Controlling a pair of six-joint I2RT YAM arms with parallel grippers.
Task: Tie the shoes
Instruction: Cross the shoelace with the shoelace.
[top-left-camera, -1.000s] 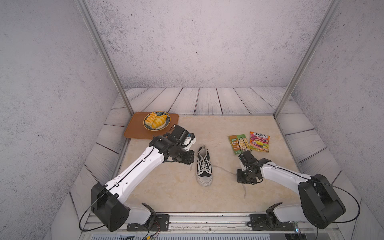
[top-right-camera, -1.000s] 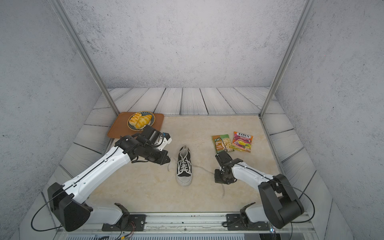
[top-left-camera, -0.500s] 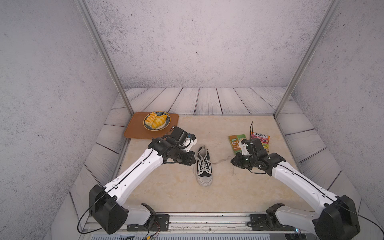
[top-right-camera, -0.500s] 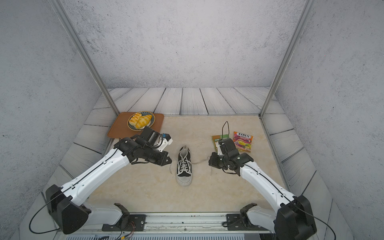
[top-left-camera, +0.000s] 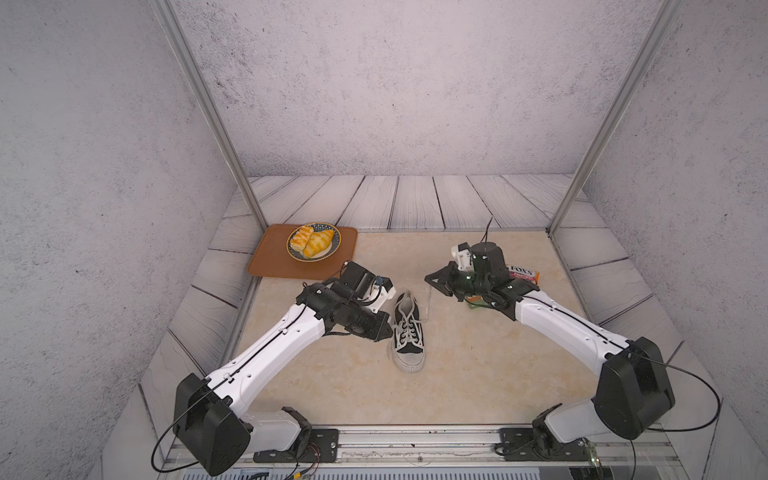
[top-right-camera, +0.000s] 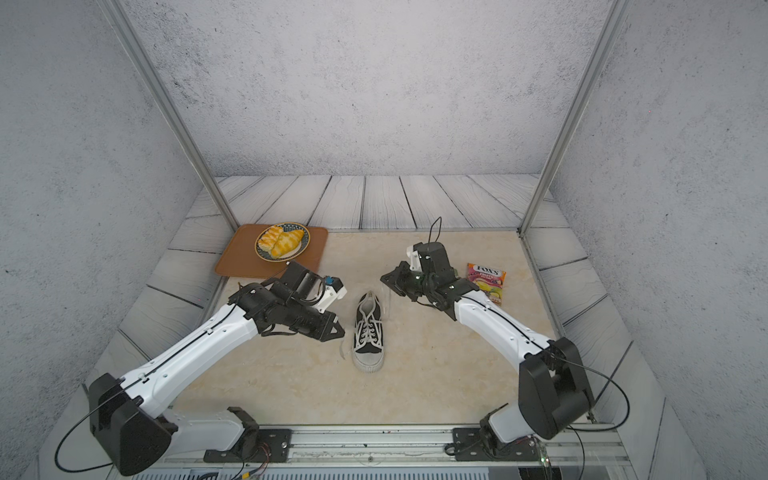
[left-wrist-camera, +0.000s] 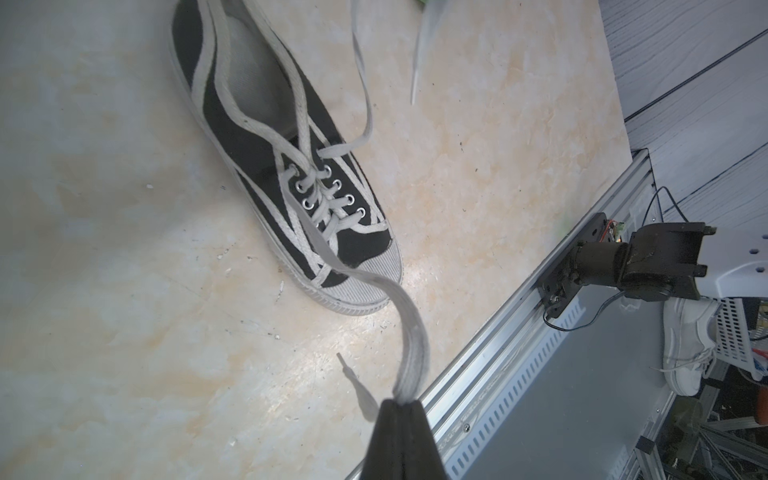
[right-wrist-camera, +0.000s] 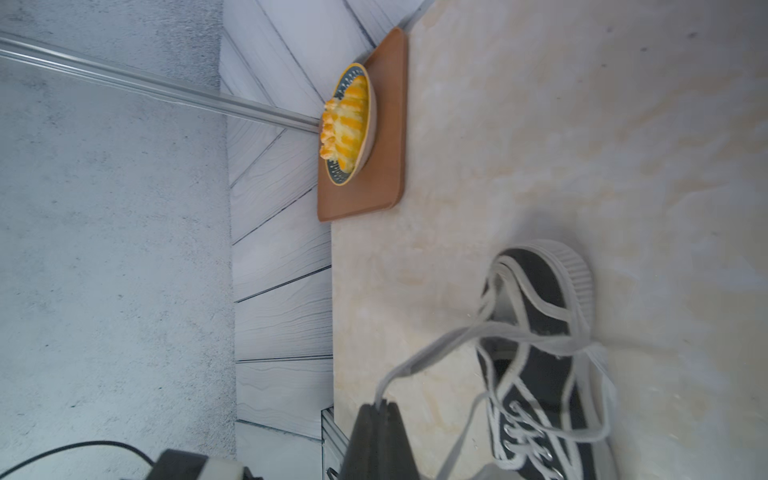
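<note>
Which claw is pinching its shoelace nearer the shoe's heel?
The right gripper, shut on a lace beside the heel of the sneaker; the left gripper pinches the other lace nearer the toe.

Black sneaker (top-right-camera: 369, 347) mid-table, toe toward rail. White laces (top-right-camera: 367, 328), ends pinched by left gripper (top-right-camera: 340, 329) and right gripper (top-right-camera: 384, 279). Pastry plate (top-right-camera: 302, 232) on brown tray (top-right-camera: 237, 262). Candy packet (top-right-camera: 486, 281) beside right arm.
</note>
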